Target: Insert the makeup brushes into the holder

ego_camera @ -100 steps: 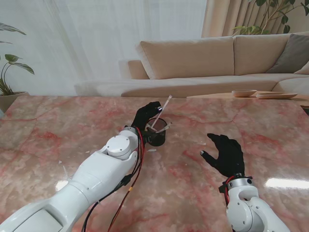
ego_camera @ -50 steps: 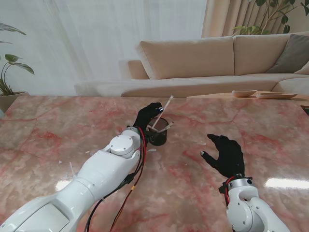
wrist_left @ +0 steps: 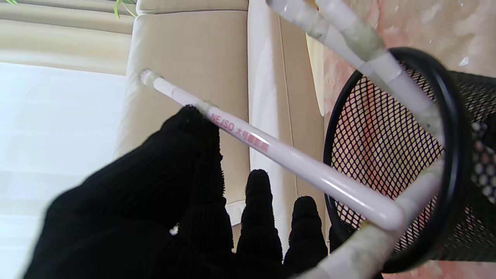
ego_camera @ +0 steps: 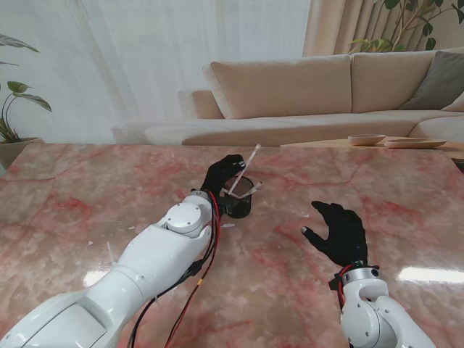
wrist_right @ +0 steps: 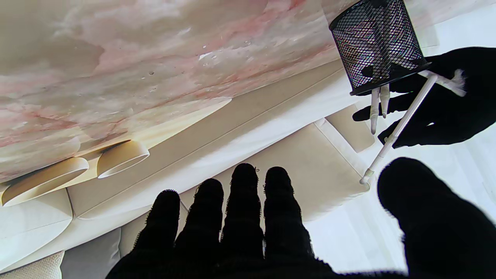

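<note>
A pale pink makeup brush point(ego_camera: 247, 165) leans steeply out of the black mesh holder point(ego_camera: 238, 199), its lower end inside the rim and its free end slanting up toward the far edge of the table. In the left wrist view the same brush point(wrist_left: 271, 149) crosses the holder's round rim point(wrist_left: 453, 116), with red lettering along its shaft. Other pale brush handles point(wrist_left: 348, 35) already rest in the holder, leaning against the rim — two of them point(wrist_right: 378, 106) poke past it in the right wrist view, where the holder point(wrist_right: 378, 42) appears upside down.

The left hand point(ego_camera: 221, 174), black-gloved, is at the holder's left side, and its thumb point(wrist_left: 193, 155) presses against the shaft of the slanting brush; the hand grips that brush near its upper half. The holder sits near the middle of the pink-veined marble table point(ego_camera: 87, 188), closer to the far edge than to the robot.

The right hand point(ego_camera: 337, 232) hangs over the table to the right of the holder and well apart from it — fingers point(wrist_right: 240, 209) spread and straight, nothing between them. Beyond the far edge stands a beige sofa point(ego_camera: 290, 87), and to its right a low surface bears two shallow dishes point(ego_camera: 366, 139).
</note>
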{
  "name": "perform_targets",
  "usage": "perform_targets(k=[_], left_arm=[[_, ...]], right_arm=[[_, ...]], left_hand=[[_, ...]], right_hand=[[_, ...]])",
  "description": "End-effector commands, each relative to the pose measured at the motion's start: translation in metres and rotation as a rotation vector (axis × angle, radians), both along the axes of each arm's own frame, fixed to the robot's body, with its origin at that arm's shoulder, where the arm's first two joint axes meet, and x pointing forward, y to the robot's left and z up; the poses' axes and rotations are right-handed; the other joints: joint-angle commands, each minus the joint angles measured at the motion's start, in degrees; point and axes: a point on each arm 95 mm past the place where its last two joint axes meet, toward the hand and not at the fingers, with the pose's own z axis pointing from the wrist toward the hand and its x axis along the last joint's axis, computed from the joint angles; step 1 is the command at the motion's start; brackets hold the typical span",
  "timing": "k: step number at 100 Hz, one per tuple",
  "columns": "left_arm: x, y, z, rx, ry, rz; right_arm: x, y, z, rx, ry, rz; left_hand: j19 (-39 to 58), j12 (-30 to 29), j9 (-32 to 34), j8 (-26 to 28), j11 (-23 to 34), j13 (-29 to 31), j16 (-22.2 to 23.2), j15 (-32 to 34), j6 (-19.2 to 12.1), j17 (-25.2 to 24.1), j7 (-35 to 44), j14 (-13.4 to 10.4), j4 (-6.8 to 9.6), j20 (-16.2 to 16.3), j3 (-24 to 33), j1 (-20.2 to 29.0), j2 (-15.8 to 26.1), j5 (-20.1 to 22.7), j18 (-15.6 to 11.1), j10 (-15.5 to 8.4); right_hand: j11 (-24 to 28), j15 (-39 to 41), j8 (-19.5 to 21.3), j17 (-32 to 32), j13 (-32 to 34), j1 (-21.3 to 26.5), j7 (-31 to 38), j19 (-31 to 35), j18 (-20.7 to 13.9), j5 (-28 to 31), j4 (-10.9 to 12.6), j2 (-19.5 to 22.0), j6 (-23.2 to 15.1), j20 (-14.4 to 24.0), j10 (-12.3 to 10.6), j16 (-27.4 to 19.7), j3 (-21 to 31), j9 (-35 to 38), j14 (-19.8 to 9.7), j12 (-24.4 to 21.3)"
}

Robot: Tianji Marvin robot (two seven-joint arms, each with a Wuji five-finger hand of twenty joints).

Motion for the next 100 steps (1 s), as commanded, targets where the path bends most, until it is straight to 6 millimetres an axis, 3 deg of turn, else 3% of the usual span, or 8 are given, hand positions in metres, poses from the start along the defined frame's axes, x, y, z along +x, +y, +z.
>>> perform_targets(k=[1,42,45,56,67,100], left_arm=[[0.000,-0.004,0.002,-0.002,-0.002,-0.003],[0.000,-0.003,-0.001,0.008,0.006,0.005],[0.000,-0.003,-0.002,0.011,0.008,0.007],[0.001,-0.003,-0.004,0.014,0.014,0.008],[0.000,-0.002,-0.007,0.020,0.019,0.006],[-0.001,0.002,-0.008,0.024,0.019,0.010]], right_arm=[[-0.003,-0.001,-0.005,0.003,0.023,-0.002],[-0.003,-0.001,-0.006,0.003,0.025,-0.001],[-0.003,-0.001,-0.006,0.004,0.025,-0.001],[-0.003,-0.001,-0.006,0.004,0.025,-0.001],[-0.003,-0.001,-0.006,0.005,0.024,-0.002],[-0.002,-0.001,-0.005,0.005,0.024,0.001]], left_hand=[[-1.1,0.3,-0.1,-3.0,1.3,-1.8,0.6,-1.0,-13.4,0.6,11.1,-2.9,8.93,0.0,3.1,6.1,6.4,4.0,-1.2,-2.3],[-1.1,0.1,-0.5,-11.1,1.3,-1.8,0.5,-0.9,-11.4,0.5,10.4,-2.9,9.29,0.1,2.6,7.1,5.2,4.6,-1.2,-2.4],[-1.1,0.0,-0.4,-12.9,1.3,-1.7,0.5,-0.8,-11.1,0.6,9.2,-2.8,8.89,0.1,2.4,7.2,4.8,4.7,-1.1,-2.3],[-1.1,-0.1,-0.6,-30.5,1.3,-1.8,0.6,-0.8,-8.6,0.6,5.8,-2.8,7.66,0.2,1.8,8.2,4.2,6.1,-1.2,-2.4],[-1.2,-0.1,-0.8,-36.4,1.3,-1.8,0.6,-0.9,-7.7,0.6,3.2,-2.8,6.93,0.1,1.6,8.3,3.5,6.3,-1.2,-2.4],[-1.1,-0.2,-0.7,-39.3,1.3,-1.8,0.6,-0.9,-7.3,0.5,3.0,-2.7,6.71,0.1,1.5,8.3,3.0,6.5,-1.1,-2.4]], right_hand=[[-0.1,0.6,0.7,-0.5,0.7,0.5,0.6,0.7,-0.1,0.8,-2.4,-0.6,-0.6,1.4,-0.3,1.8,1.2,0.5,0.3,0.9],[-0.1,0.6,0.7,-0.4,0.9,0.5,0.6,0.8,0.1,0.8,-2.4,-0.7,-0.6,1.4,-0.4,1.8,1.3,0.6,0.3,0.9],[-0.1,0.6,0.7,-0.4,0.9,0.5,0.7,0.8,0.1,0.8,-2.4,-0.7,-0.6,1.4,-0.3,1.8,1.3,0.6,0.3,0.9],[-0.1,0.6,0.7,-0.4,0.9,0.5,0.7,0.8,0.2,0.8,-2.4,-0.7,-0.6,1.4,-0.3,1.8,1.3,0.6,0.3,0.9],[-0.1,0.6,0.7,-0.5,0.9,0.5,0.7,0.8,0.1,0.8,-2.5,-0.7,-0.6,1.4,-0.3,1.8,1.3,0.7,0.3,0.9],[-0.1,0.6,0.7,-0.4,0.9,0.5,0.7,0.8,0.1,0.8,-2.5,-0.7,-0.7,1.4,-0.3,1.8,1.3,0.7,0.3,0.9]])
